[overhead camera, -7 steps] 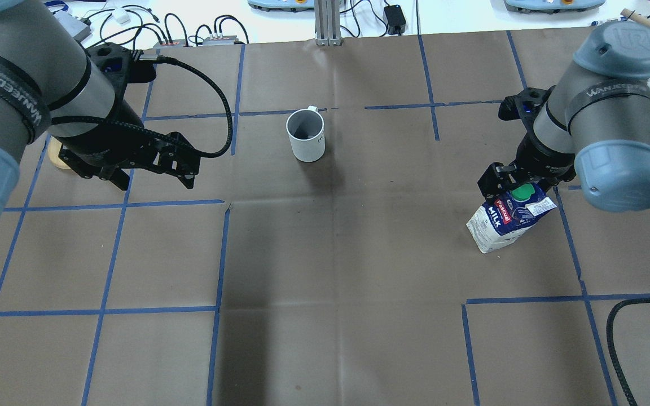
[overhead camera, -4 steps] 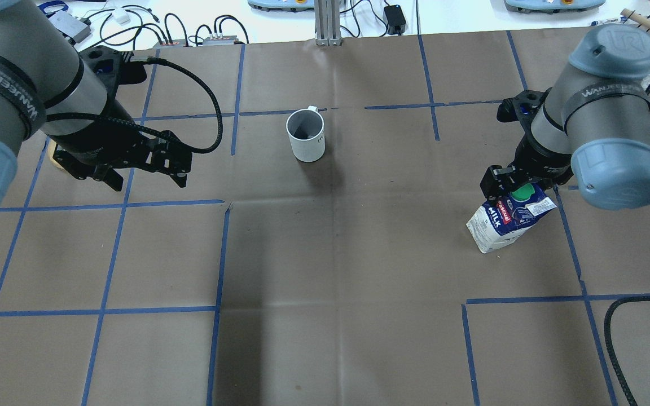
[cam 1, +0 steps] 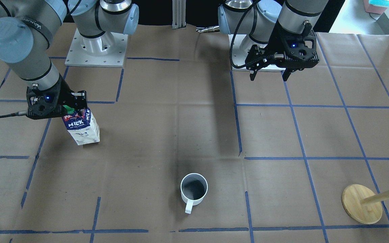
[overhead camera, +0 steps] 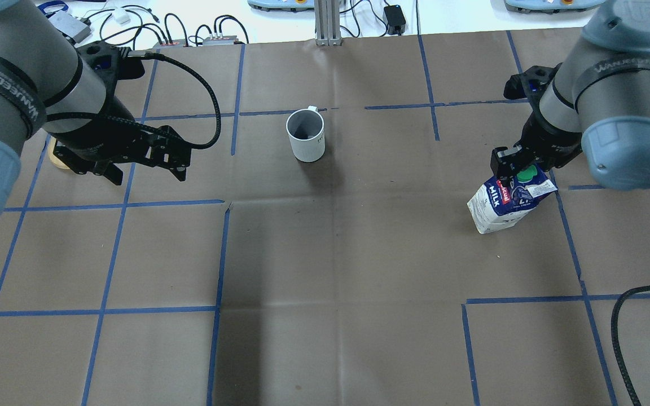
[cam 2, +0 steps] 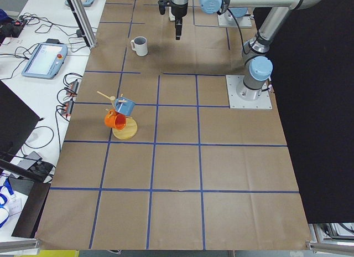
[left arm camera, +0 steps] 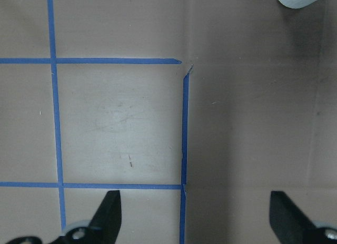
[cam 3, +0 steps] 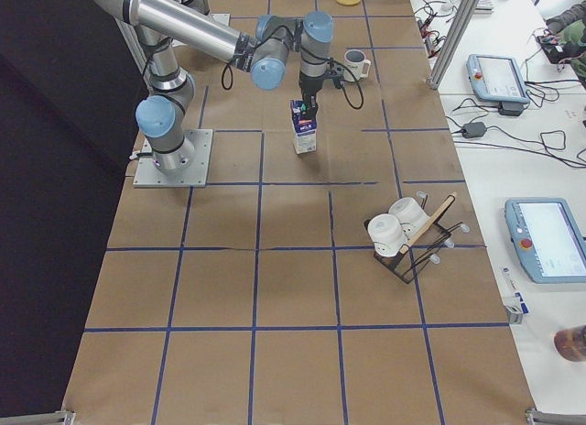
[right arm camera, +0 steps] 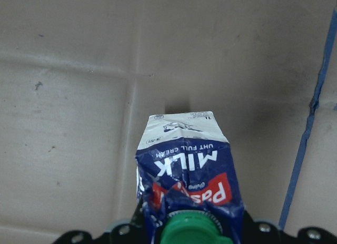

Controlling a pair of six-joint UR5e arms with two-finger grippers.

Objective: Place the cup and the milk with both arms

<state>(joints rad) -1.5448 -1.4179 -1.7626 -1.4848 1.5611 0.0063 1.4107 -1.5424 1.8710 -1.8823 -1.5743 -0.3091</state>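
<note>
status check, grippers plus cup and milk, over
Left gripper open, empty, well short of the mug. Right gripper shut on milk carton at its top. Mug upright, untouched, handle away from robot. Nothing between left gripper and mug.

Robotics lab, not a home or shop. The left arm [overhead camera: 14, 96] and right arm [overhead camera: 613, 113] are industrial units bolted to metal base plates [cam 1: 79, 60] on one big table [overhead camera: 336, 282] – brown paper cover, gridded with blue tape [overhead camera: 156, 309]. The white side benches [cam 3: 513, 178] hold teach pendants [cam 3: 497, 77] and loose cables [overhead camera: 175, 22] – plus an aluminium extrusion post [overhead camera: 328, 22] at the table edge.
</note>
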